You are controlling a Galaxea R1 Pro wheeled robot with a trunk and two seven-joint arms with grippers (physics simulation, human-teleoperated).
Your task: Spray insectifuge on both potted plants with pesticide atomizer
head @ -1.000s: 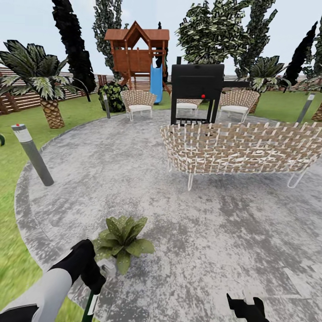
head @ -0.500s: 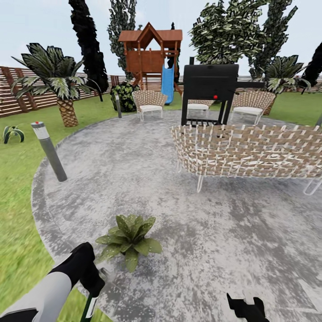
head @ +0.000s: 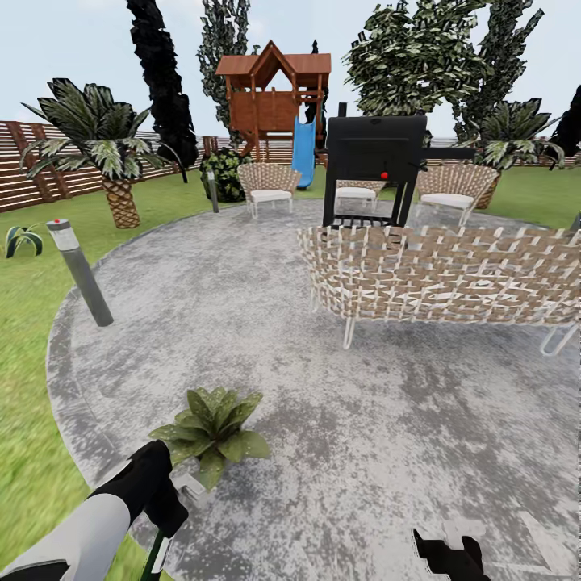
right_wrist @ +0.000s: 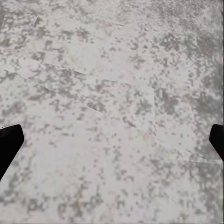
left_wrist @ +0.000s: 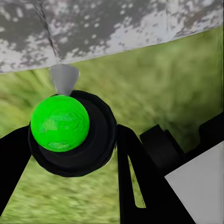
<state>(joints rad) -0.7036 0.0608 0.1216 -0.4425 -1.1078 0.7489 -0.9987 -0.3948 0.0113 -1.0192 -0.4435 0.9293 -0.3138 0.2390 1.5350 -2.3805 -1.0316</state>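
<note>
On the grey stone paving (head: 339,452), near its edge with the lawn (head: 32,452). Left gripper (head: 165,516) is closed around the spray bottle (head: 160,555); its dark green body with white label hangs below the black fingers, and the left wrist view looks down on a bright green cap (left_wrist: 59,122) held between the two fingers. So pickup looks done. One potted plant (head: 211,424) sits just beyond the left gripper, leaves near the pale spray head (head: 190,486). No mist visible; spraying judged not yet started. A second small plant (head: 22,238) sits far off on the grass. Right gripper (head: 446,557): fingers spread wide, nothing held, bare paving below.
</note>
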